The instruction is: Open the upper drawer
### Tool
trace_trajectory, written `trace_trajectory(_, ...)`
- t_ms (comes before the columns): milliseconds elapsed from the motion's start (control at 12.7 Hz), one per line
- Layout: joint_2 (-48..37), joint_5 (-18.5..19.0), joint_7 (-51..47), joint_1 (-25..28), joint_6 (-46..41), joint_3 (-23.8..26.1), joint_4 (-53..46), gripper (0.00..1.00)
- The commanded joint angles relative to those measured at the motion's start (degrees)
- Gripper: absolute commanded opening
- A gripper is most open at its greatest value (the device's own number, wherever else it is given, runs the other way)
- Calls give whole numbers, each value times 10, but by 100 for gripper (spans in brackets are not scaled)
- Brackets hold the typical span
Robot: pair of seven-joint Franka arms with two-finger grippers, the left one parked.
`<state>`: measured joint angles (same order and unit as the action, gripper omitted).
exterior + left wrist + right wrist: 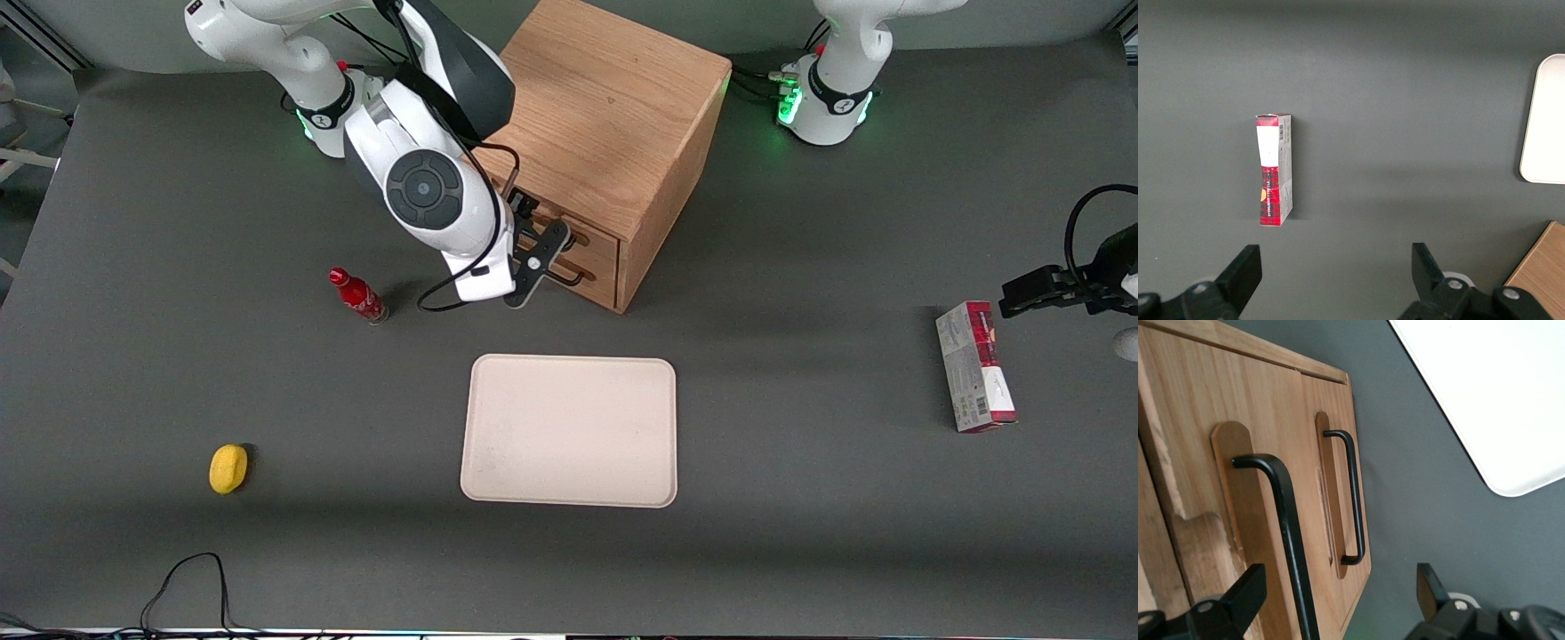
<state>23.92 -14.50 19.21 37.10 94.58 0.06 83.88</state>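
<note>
We see the wooden cabinet (613, 133) standing on the dark tabletop (800, 533), and we use it as our landmark. The upper drawer (1218, 493) is the top one of two in the cabinet's front, and it looks shut, flush with the wood around it. Its wide black handle (1281, 520) sticks out from the front, and the lower drawer's handle (1353, 493) sits just below it. Our pincer (1338, 600) hangs right in front of the cabinet, close to the upper handle. Its two fingers (1245, 593) are spread apart and hold nothing, and the upper handle's bar runs between them in the wrist view. We think the drawer is stiff wood and not easy to break. It is likely light, but it may stick a bit as it slides. The thin wire handle is hard and smooth, so it could slip. We think the best spot to hold is the middle of the bar, so the drawer comes out straight. A cream tray (569, 431) lies in front of the cabinet, nearer the front camera. A red bottle (357, 296) stands beside the cabinet, toward the working arm's end.
</note>
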Motion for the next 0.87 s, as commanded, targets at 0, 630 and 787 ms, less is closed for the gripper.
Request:
trace_trajectory(0, 10, -18, 14, 4, 10, -5, -1, 100)
trace_trajectory(630, 8, -12, 42, 3, 31, -6, 43, 100)
trace_trajectory(787, 10, -11, 43, 3, 34, -8, 47, 100)
